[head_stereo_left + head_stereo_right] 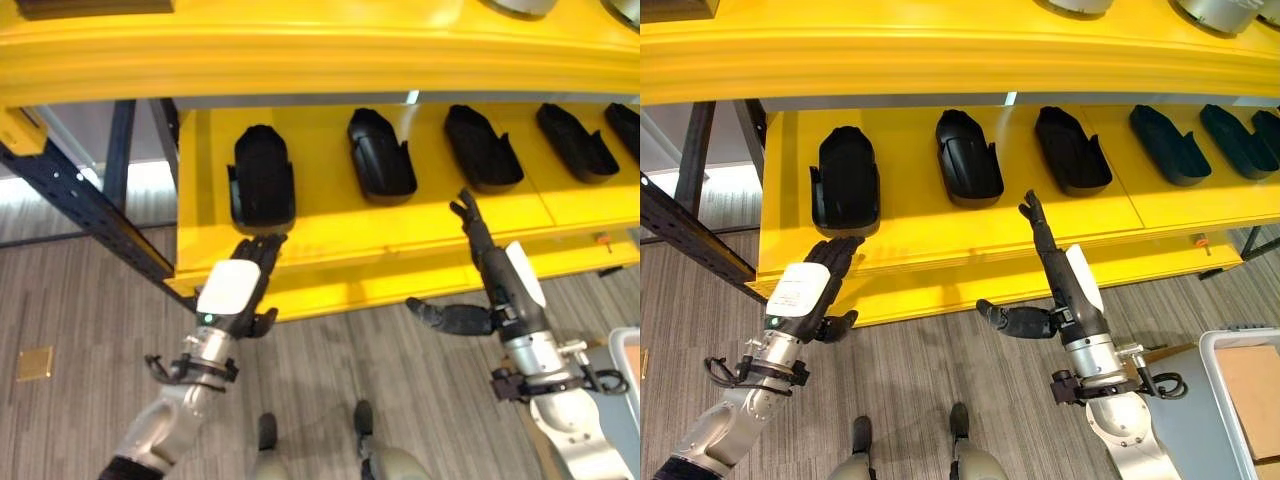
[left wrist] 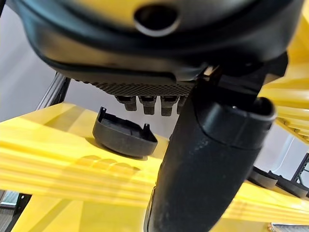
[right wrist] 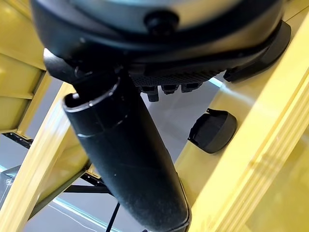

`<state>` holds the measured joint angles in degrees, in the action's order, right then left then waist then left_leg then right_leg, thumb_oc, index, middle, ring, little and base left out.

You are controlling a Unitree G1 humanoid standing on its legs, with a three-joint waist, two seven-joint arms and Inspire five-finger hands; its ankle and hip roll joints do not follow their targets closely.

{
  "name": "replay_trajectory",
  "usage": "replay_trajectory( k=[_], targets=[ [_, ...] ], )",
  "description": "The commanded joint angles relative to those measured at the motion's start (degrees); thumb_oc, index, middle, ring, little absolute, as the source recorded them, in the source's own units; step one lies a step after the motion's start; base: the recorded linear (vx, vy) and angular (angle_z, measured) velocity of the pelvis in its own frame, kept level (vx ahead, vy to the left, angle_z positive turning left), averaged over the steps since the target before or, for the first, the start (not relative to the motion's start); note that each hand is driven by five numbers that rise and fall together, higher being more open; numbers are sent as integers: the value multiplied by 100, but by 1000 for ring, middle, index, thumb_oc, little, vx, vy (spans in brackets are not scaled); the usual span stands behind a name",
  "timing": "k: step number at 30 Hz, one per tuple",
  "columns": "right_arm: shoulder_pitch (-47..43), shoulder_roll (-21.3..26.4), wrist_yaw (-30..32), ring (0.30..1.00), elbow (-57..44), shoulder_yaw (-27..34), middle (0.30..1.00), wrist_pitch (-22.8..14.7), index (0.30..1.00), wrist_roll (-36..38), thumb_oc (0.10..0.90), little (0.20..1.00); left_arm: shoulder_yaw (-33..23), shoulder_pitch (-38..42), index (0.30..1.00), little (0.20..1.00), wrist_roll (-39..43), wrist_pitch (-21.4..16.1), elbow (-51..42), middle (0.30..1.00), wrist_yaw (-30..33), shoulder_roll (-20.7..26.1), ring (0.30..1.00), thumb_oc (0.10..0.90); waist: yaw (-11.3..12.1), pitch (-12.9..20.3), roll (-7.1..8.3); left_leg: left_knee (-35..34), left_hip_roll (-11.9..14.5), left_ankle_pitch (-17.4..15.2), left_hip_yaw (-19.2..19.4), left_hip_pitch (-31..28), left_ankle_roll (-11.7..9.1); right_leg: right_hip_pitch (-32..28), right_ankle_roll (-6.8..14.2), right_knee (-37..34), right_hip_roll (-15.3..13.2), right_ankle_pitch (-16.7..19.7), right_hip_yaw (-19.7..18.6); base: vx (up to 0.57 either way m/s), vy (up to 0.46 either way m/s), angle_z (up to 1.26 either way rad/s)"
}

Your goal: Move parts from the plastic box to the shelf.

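Left hand point(image 1: 238, 290) and right hand point(image 1: 490, 262), fingers straight, empty, at shelf point(image 1: 400, 250) front edge; parts point(image 1: 262, 180) rowed behind. Withdraw straight back, avoid nudging them.

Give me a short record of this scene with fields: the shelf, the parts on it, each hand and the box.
Shelf: yellow shelf, lower level under a yellow upper board.
Parts: black moulded plastic parts, set in a row, apart from each other.
Left hand: open, empty, fingers at the shelf's front edge below the leftmost part.
Right hand: open, empty, raised before the shelf.
Box: grey plastic box, lower right.
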<state>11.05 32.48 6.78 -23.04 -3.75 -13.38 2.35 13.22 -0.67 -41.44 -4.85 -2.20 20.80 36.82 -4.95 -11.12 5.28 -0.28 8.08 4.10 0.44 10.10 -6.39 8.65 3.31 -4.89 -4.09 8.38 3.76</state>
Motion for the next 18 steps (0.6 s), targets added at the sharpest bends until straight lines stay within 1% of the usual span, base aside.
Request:
replay_trajectory(
  k=[1, 10, 18],
  targets=[
    [-563, 143, 327, 1000, -359, 146, 1000, -631, 1000, 53, 900, 1000, -108, 743, 1000, 1000, -234, -86, 80, 1000, 493, -36, 1000, 900, -120, 261, 15, 549, -39, -393, 102, 224, 307, 101, 105, 1053, -69, -1208, 100, 0, 0, 0],
    [-619, 169, 329, 1000, -340, 110, 1000, -641, 1000, 90, 900, 1000, 74, 1039, 1000, 1000, -267, 17, 455, 1000, 555, -125, 1000, 900, -167, 180, 34, 593, -32, -379, 110, 322, 311, 221, 106, 1086, -58, -1185, 72, -6, 2, -2],
    [-687, 173, 360, 1000, -337, 87, 1000, -659, 1000, 121, 900, 1000, 127, 1158, 1000, 1000, -263, 118, 683, 1000, 616, -188, 1000, 900, -178, 81, 52, 670, -31, -382, 110, 435, 316, 332, 103, 1147, -51, -1175, 49, -2, 2, 0]
  ],
)
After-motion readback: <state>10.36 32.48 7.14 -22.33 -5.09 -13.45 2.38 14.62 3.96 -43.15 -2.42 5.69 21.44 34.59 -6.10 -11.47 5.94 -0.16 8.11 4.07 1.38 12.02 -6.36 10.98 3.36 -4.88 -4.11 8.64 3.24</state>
